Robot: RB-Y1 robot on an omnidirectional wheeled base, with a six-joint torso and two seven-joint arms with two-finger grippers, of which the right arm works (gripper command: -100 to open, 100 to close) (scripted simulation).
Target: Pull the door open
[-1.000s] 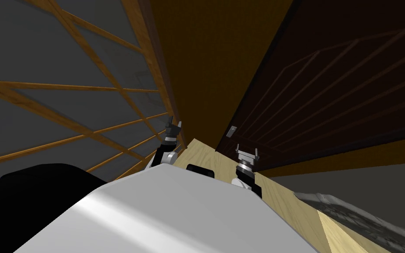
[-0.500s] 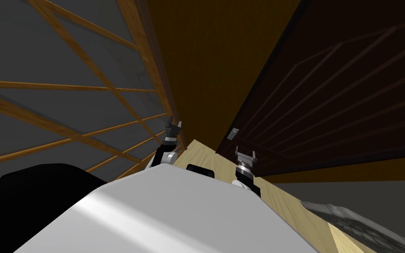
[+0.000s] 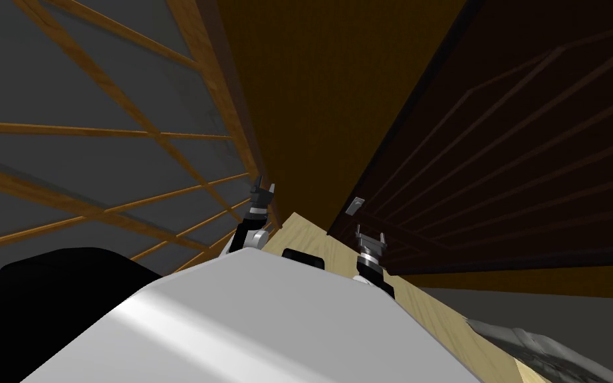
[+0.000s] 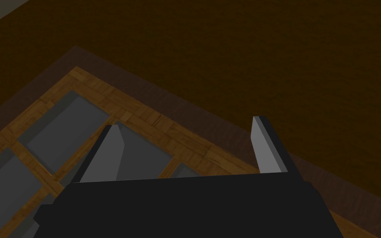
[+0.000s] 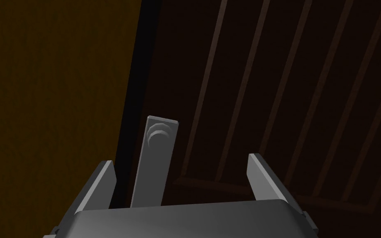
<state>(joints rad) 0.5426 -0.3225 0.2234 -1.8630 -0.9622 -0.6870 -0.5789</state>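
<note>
A dark brown panelled door [image 3: 511,153] stands ahead on my right, beside a brown wall [image 3: 312,100]. Its grey handle plate [image 3: 354,205] sits near the door's left edge. My right gripper [image 3: 370,239] is open, just below the plate. In the right wrist view the grey plate with a round knob [image 5: 155,159] rises between my open fingers [image 5: 180,165], nearer the left one, with no contact that I can see. My left gripper [image 3: 263,189] is open, held up beside a wooden window frame [image 3: 212,86]; its fingers [image 4: 185,136] hold nothing.
A large window with wooden bars [image 3: 99,133] fills the left wall. Pale wooden floor [image 3: 312,239] runs between the window wall and the door. A grey rumpled thing [image 3: 544,349] lies at the lower right. A black area [image 3: 46,292] lies at the lower left.
The whole head view has swung a little; the door now looms larger and steeper on the right. My right gripper has edged slightly closer to the handle plate. The left arm is unchanged.
</note>
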